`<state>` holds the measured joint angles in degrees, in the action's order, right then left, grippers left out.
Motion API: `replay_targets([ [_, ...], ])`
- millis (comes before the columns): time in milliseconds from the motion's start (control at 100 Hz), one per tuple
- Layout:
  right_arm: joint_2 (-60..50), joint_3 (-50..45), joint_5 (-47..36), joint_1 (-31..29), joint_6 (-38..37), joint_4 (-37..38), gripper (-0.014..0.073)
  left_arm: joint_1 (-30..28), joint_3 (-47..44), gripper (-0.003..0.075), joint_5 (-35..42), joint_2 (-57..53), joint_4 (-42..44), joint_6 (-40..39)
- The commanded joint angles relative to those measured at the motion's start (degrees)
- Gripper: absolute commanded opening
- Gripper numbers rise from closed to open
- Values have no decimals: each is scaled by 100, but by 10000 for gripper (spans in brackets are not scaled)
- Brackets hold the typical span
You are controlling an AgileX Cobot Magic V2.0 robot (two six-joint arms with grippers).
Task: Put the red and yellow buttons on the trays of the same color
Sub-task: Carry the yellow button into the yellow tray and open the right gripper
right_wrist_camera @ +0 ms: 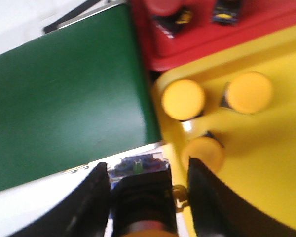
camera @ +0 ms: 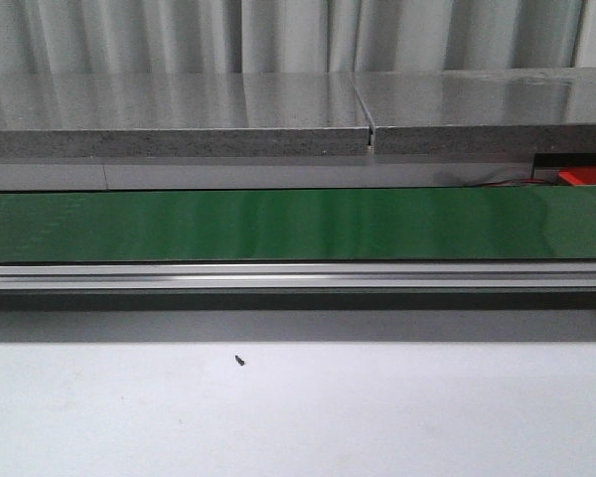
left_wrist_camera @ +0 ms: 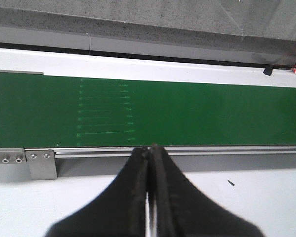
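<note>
My right gripper has its fingers spread around a button body, blurred, apparently clamped, at the yellow tray's rim beside the green conveyor belt. Three yellow buttons sit in that tray; the red tray holds a red button. My left gripper hangs pressed closed, empty, over the belt's near edge.

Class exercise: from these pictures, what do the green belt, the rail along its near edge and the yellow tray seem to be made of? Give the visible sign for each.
Green belt: probably smooth rubber or plastic sheet, since it shows a soft sheen.
Rail: likely aluminium, being silver-grey with straight brushed-looking lines.
Yellow tray: apparently glossy moulded plastic, with a rounded rim and a bright highlight.
</note>
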<state>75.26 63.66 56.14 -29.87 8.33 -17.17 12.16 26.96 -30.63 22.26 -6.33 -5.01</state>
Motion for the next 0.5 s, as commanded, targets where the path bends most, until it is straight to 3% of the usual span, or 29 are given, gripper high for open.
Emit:
replay_targets([
  [0, -196, 125, -68, -505, -305, 39, 211, -13, 151, -18, 400, 32, -60, -48],
  [230, -167, 119, -159, -1292, -794, 471, 202, -13, 151, -19, 400, 32, -60, -48],
  [490, 171, 119, -199, -1451, -931, 688, 202, -13, 151, -19, 400, 32, -60, -48],
])
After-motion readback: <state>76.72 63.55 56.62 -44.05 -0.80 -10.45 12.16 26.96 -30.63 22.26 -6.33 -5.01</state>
